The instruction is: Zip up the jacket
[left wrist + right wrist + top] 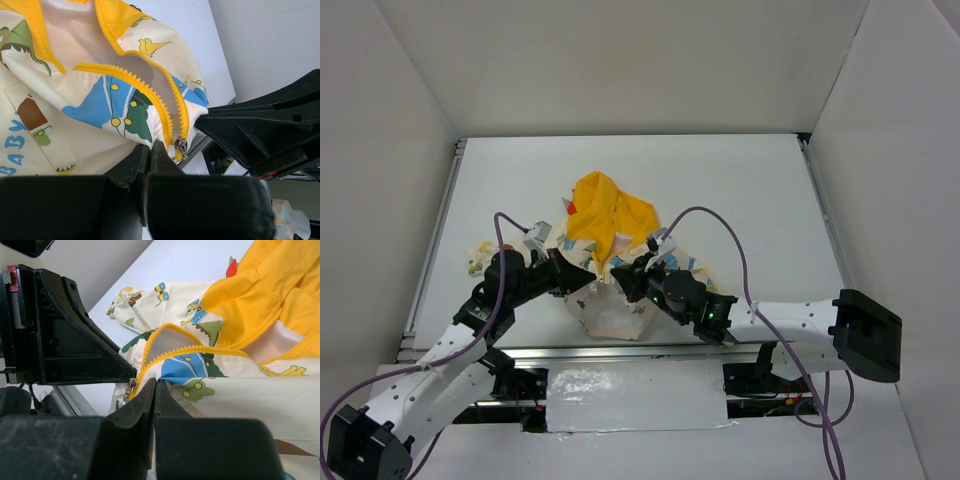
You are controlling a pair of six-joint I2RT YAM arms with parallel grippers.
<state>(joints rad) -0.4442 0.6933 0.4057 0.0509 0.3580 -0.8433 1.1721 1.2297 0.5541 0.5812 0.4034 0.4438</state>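
Note:
The jacket [612, 318] lies crumpled mid-table, cream with printed figures, its yellow hood [610, 212] towards the far side. Its front stands open, and the yellow zipper [150, 95] runs down to a small metal slider [180, 146] at the bottom hem. My left gripper [150, 146] is shut on the cream hem just left of the slider. My right gripper [156, 383] is shut on the fabric on the other side of that slider [131, 386]. In the top view the left gripper [586, 277] and the right gripper [619, 271] nearly meet, tip to tip.
White walls enclose the table on three sides. A metal rail [620, 352] runs along the near edge, with a shiny taped patch [635, 400] below it. Purple cables [720, 225] arc over both arms. A sleeve [485, 255] spreads out to the left.

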